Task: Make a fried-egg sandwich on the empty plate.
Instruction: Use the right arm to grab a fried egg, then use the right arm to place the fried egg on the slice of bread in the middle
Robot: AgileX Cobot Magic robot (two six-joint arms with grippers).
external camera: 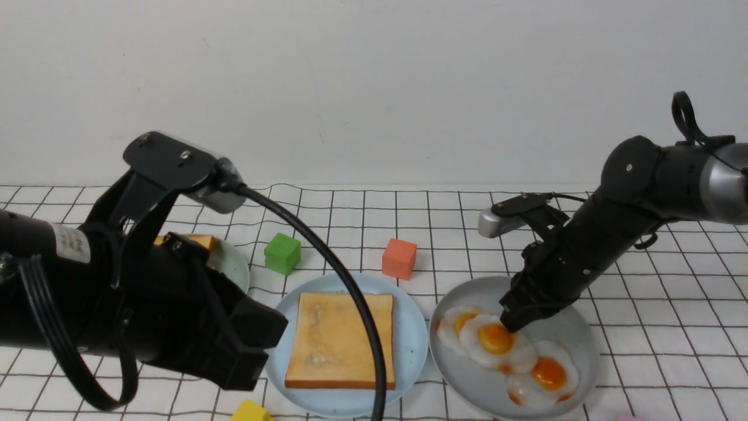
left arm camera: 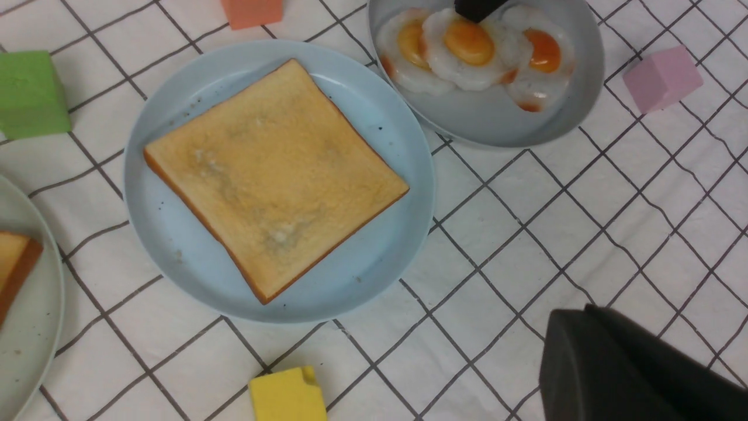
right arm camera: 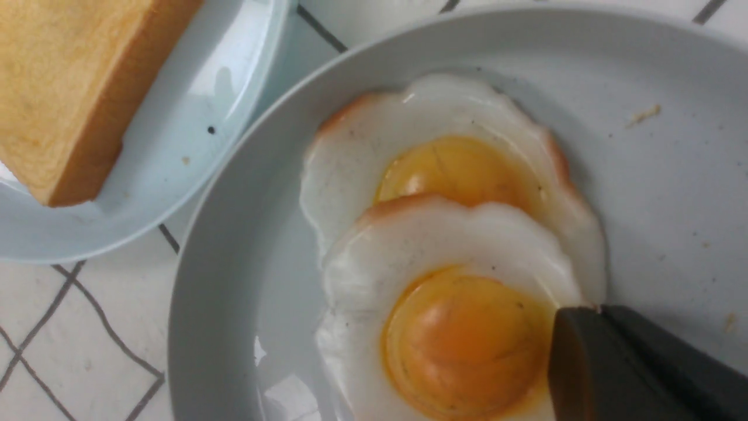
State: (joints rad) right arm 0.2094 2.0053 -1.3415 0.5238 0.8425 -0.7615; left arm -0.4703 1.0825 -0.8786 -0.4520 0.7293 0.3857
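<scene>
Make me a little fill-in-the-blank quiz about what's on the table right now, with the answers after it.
1. The toast slice lies on the light blue ____.
2. The grey plate holds three fried ____.
3. The cube nearest the far rim of the light blue plate, beside the green cube, is colored ____.
4. The right gripper is over the plate colored ____.

Missing words: plate; eggs; orange; grey.
</scene>
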